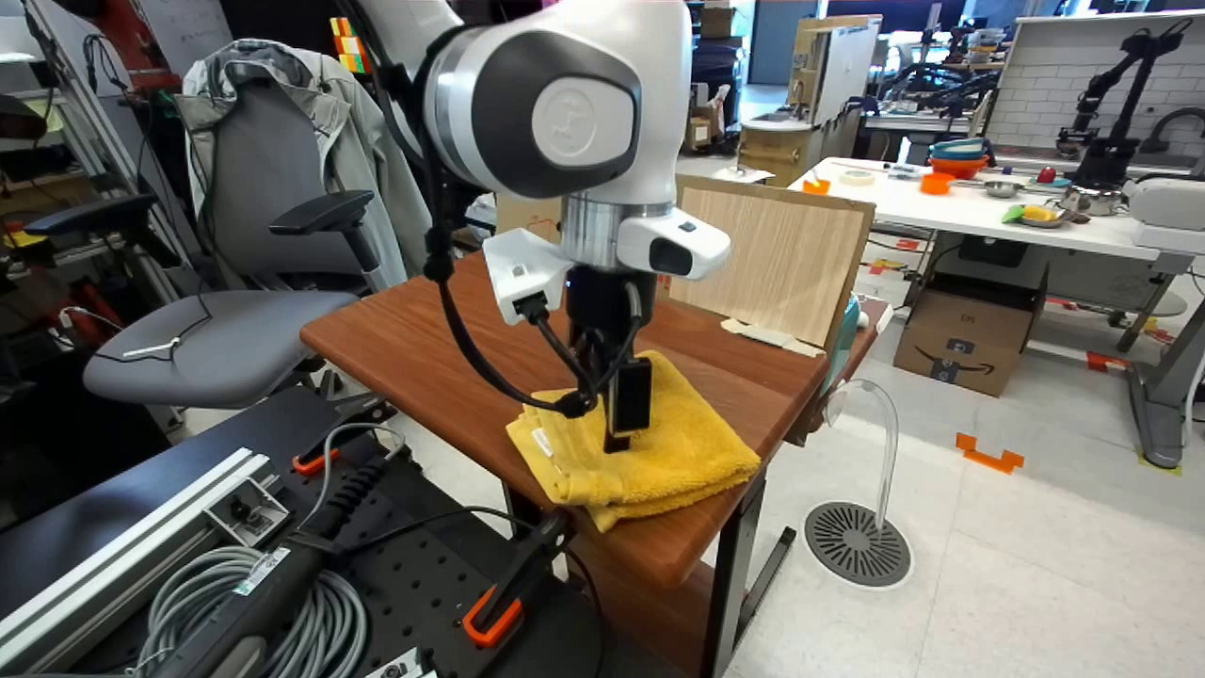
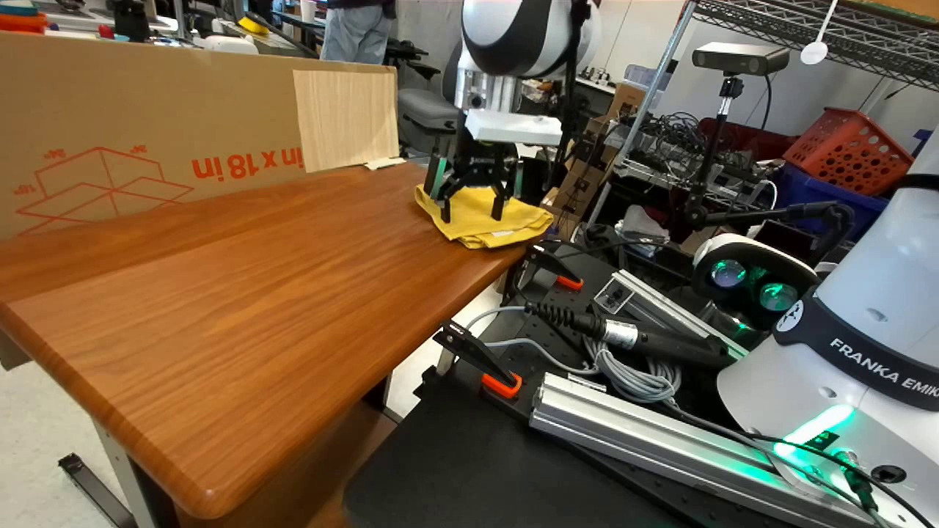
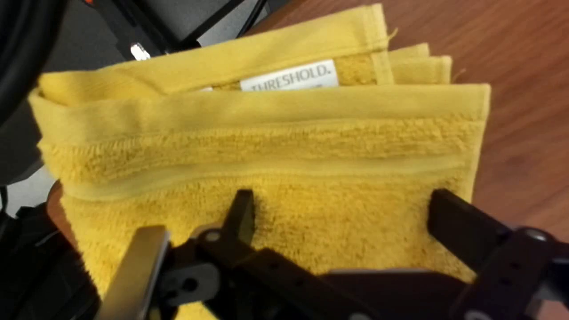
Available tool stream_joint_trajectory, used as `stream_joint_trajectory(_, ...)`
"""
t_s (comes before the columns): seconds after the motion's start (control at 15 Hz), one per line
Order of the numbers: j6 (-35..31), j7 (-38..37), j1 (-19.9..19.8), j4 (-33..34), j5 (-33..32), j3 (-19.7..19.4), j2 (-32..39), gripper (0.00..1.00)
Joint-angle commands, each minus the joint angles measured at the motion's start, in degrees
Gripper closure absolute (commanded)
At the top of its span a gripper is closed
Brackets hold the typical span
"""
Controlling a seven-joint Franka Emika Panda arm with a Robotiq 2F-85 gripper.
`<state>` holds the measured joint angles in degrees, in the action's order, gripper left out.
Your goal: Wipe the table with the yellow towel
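Note:
The folded yellow towel lies at a corner of the brown wooden table. In an exterior view the towel is at the table's far end, and bare wood stretches before it. My gripper points down over the towel with its fingers spread. In the wrist view the open gripper has both fingertips against or just above the towel, with only flat towel between them. I cannot tell whether they touch it. A white tag shows near the towel's folded edge.
A cardboard panel stands along one long table side, with a wood-grain board. Black clamps with orange parts and coiled grey cable lie on the black robot bench. A grey chair stands close to the table.

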<state>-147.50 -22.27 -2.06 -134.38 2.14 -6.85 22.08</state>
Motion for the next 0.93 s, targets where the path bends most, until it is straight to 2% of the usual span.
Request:
stream_joint_trajectory(0.0,-1.71,-0.95,0.41,2.50,0.36,-1.72,6.61,0.00)
stream_joint_trajectory(0.6,-8.97,0.26,-4.31,6.69,9.05,-1.61,11.48,0.00)
stream_joint_trajectory(0.87,-11.99,0.25,-3.96,6.67,10.00,-1.22,12.38,0.00)
